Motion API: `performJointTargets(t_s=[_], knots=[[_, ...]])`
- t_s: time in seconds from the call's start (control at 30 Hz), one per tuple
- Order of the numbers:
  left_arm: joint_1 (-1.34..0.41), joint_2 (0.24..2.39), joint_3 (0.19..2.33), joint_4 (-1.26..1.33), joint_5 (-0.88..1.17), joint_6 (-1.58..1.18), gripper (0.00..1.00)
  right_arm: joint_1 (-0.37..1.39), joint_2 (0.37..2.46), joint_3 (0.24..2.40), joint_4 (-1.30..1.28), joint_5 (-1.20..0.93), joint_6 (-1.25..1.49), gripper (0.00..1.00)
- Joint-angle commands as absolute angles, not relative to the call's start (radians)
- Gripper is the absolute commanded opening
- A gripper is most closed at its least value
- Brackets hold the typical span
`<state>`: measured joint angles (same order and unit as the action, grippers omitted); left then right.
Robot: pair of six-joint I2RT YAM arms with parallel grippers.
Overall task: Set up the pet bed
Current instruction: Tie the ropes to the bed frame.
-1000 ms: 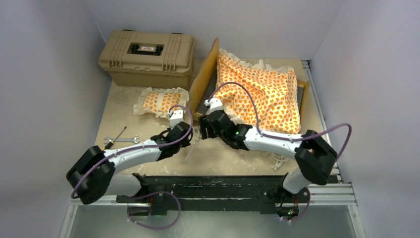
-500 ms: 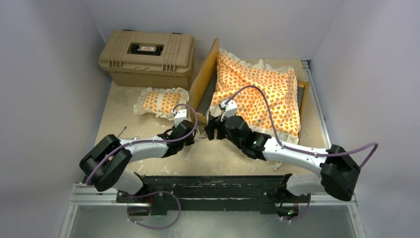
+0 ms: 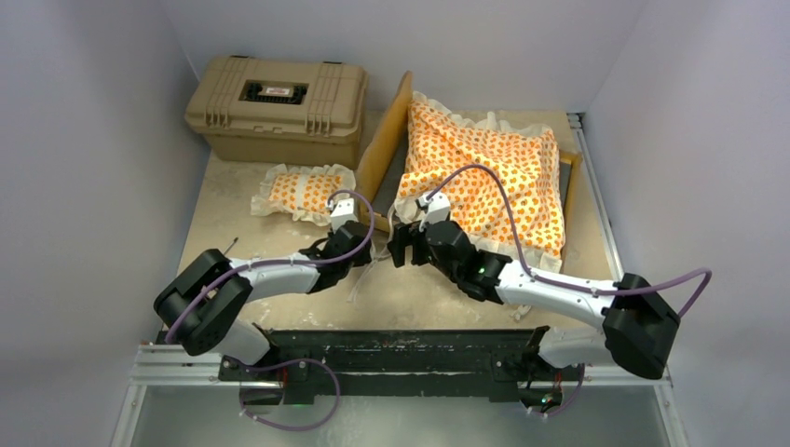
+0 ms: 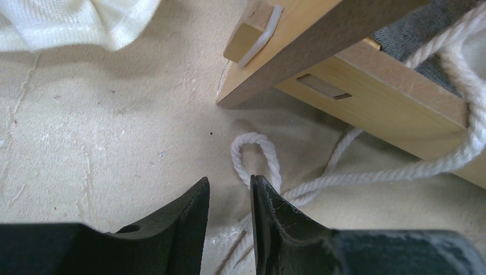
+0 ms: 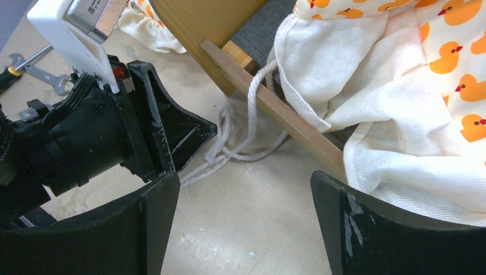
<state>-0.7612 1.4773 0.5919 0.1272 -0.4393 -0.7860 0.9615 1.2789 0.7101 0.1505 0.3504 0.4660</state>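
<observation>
The pet bed's wooden frame (image 3: 387,140) stands at the back right with its headboard to the left. The duck-print mattress cushion (image 3: 494,177) lies bunched over it, its white ruffle (image 5: 355,103) spilling across the near rail (image 5: 275,114). The small matching pillow (image 3: 303,191) lies left of the headboard. A white rope (image 4: 235,157) trails from the grey base over the rail onto the table. My left gripper (image 4: 229,180) sits low at the rope's loop, jaws a narrow gap apart, strands lying under the gap. My right gripper (image 5: 243,177) stands wide open beside it, over bare table, holding nothing.
A tan hard case (image 3: 277,107) sits at the back left. A wrench (image 5: 49,77) and a screwdriver (image 5: 8,77) lie on the table partly hidden behind the left arm. Grey walls close in both sides. The two grippers (image 3: 384,247) are almost touching.
The right arm swung its elbow out to the right and its jaws opened wider. The left gripper crept toward the bed's corner and its jaws parted a little.
</observation>
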Motion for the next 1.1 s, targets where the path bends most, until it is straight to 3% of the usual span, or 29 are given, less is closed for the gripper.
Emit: performJointTargets(t_s=[0.0, 0.4, 1.07], knots=[[-0.759, 1.501, 0.630, 0.180, -0.447, -0.801, 0.32, 0.957, 1.232, 0.698, 0.187, 0.389, 0.479, 0.91], [-0.759, 1.595, 0.693, 0.210, -0.428, -0.805, 0.34, 0.953, 1.211, 0.691, 0.176, 0.422, 0.479, 0.99], [-0.786, 1.631, 0.759, 0.190, -0.391, -0.877, 0.39, 0.948, 1.185, 0.670, 0.173, 0.434, 0.485, 0.99]])
